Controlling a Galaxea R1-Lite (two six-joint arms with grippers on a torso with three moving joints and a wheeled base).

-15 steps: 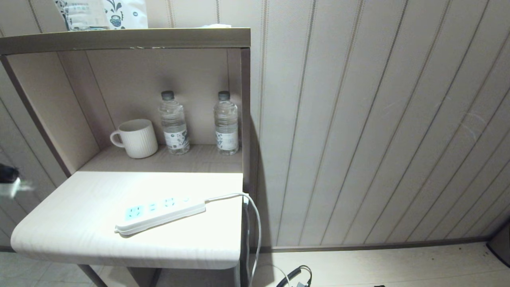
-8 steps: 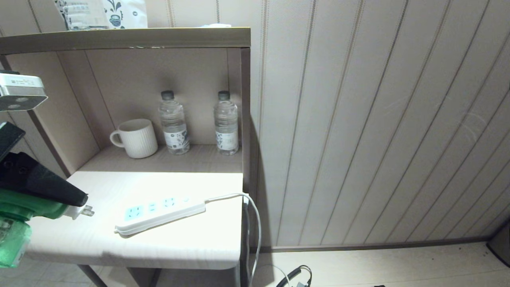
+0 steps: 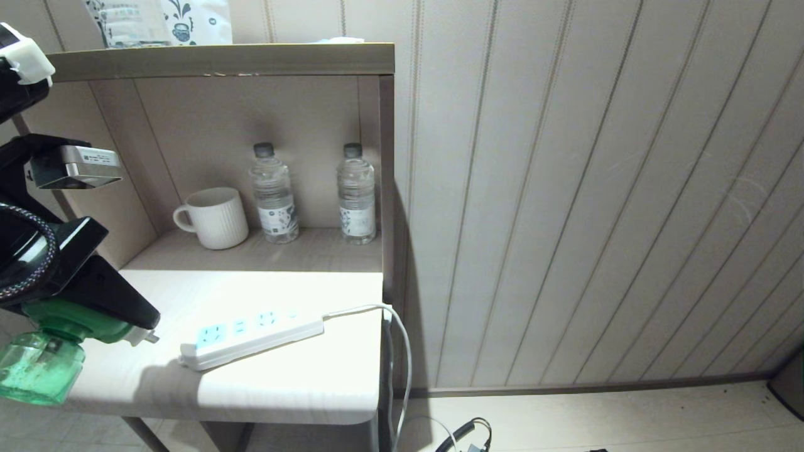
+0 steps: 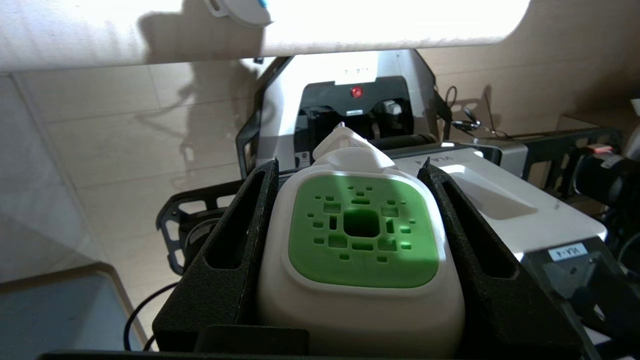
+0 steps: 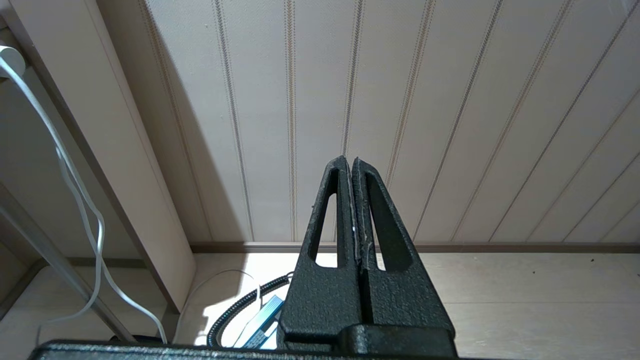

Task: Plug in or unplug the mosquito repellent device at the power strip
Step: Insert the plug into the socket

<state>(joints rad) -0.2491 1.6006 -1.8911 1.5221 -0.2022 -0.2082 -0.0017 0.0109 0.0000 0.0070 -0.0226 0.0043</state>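
The mosquito repellent device [image 3: 39, 370] hangs at the table's left edge, with its green bottle low and its metal prongs pointing right at the power strip [image 3: 251, 334]. My left gripper [image 3: 135, 323] is shut on the device's white head. In the left wrist view the green vented top [image 4: 362, 235] sits tight between both black fingers of the left gripper [image 4: 348, 167]. A small gap separates the prongs from the strip's left end. The strip lies slantwise on the white tabletop [image 3: 295, 383], all its sockets bare. My right gripper [image 5: 348, 161] is shut and holds nothing, low by the wall, outside the head view.
A white mug [image 3: 213, 218] and two water bottles [image 3: 274, 194] [image 3: 357, 194] stand in the open shelf behind the table. The strip's white cord [image 3: 397, 339] drops off the table's right edge. A black cable [image 3: 465, 434] lies on the floor, and a panelled wall stands to the right.
My left arm has come into view from the left with the device in its grip. It has come down and moved right, bringing the prongs close to the strip's left end. The strip has stayed put.
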